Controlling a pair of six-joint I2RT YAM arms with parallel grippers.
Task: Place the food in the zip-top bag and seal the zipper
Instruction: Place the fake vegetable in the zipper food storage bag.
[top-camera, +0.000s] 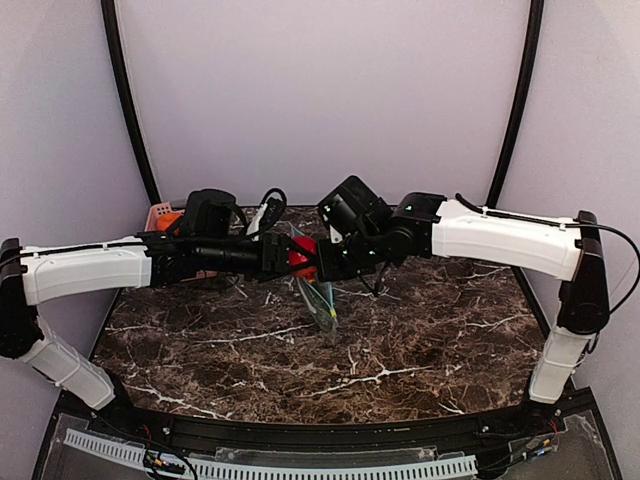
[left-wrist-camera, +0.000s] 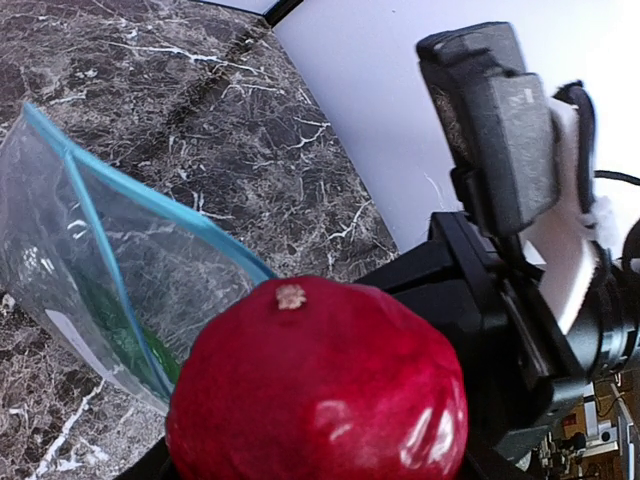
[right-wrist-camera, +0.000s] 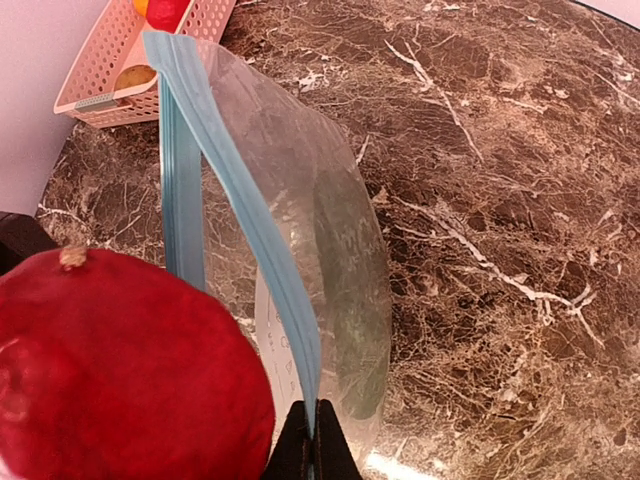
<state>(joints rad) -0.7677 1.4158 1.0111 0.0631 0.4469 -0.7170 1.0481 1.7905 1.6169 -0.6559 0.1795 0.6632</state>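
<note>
My left gripper (top-camera: 297, 259) is clamped around the red fruit (left-wrist-camera: 318, 385), carrying it in the air over the middle of the table (top-camera: 430, 340). My right gripper (right-wrist-camera: 312, 448) is pressed together on the blue zipper strip (right-wrist-camera: 245, 200), pinching one end of it so that the clear bag (right-wrist-camera: 340, 270) hangs below with its bottom near the tabletop. From the right wrist I see the two lips of the strip parted into a narrow, curved mouth. The fruit sits just beside the nearer lip and is not yet inside.

My worry is the fit. The fruit looks about as wide as the opening, and the mouth is held at one point only. If I push forward off-centre, the fruit could catch the near lip and fold it shut, or drag the strip out of the pinch and drop the bag. If I let go too soon, the fruit could land on the rim and roll away across the table. Both wrists are also crowded close together, so a careless approach could knock one against the other.

There is a greenish shape low in the bag, but I can't tell whether it is printing or contents. The pink basket (right-wrist-camera: 95, 80) at the far left corner holds more pieces.
</note>
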